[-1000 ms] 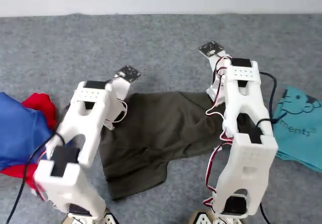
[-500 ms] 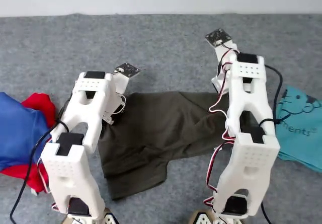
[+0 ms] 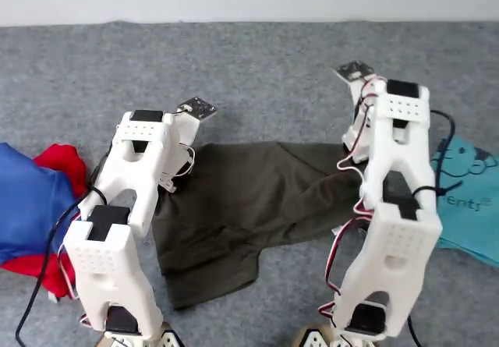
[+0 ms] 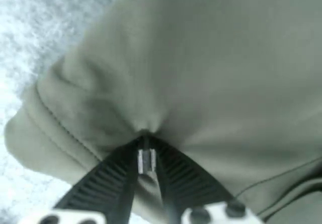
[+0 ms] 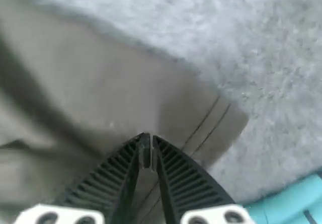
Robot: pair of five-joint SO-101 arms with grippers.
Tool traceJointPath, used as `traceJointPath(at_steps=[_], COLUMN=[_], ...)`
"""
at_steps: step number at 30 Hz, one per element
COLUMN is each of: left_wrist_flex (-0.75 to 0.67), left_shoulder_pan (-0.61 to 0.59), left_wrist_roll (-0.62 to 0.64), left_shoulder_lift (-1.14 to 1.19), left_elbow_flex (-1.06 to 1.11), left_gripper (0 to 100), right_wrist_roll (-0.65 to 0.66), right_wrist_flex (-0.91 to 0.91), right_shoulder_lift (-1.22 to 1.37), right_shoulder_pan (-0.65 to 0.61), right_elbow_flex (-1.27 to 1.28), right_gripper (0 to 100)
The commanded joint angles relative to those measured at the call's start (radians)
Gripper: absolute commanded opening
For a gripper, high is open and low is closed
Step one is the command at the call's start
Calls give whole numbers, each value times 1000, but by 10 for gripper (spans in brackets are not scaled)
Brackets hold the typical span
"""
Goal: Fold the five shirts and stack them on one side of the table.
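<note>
**Right arm has shifted toward the right edge, with the olive shirt between both tools**

High view: since the frame one second ago, the right arm (image 3: 394,183) has moved sideways toward the right edge of the desk (image 3: 257,66). The right side of the olive shirt (image 3: 249,199) has stretched along with it. The left arm (image 3: 129,199) straightened up in the first half second and has kept its place since then. The olive shirt lies spread in the middle of the desk, between the two arms, and part of it hangs toward the near edge. A blue shirt (image 3: 27,203) lies on a red shirt (image 3: 64,164) at the left edge. A teal shirt (image 3: 468,195) lies at the right edge, just beside the right arm.

Left wrist view: the left tool (image 4: 146,151) is closed narrow on a fold of the olive shirt, and the cloth gathers into wrinkles at its tips.

Right wrist view: the right tool (image 5: 147,146) is also closed narrow, with its tips pinching the olive shirt near a stitched hem. The grey desk shows beyond that hem, and a bit of the teal shirt is at the corner.
</note>
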Motion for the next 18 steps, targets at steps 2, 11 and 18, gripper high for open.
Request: traceJointPath(at_steps=[2, 11, 18], left_wrist_flex=[0, 0, 0], left_shoulder_pan=[-15, -15, -15], left_wrist_roll=[-5, -5, -5], left_shoulder_lift=[25, 28, 28], left_elbow_flex=[-8, -8, -8], left_gripper=[14, 14, 14], right_wrist_roll=[81, 114, 110], right_wrist_flex=[-160, -303, 22], right_shoulder_lift=[54, 97, 48], right_shoulder_pan=[27, -2, -42], right_elbow_flex=[-86, -292, -353], right_gripper=[12, 9, 11])
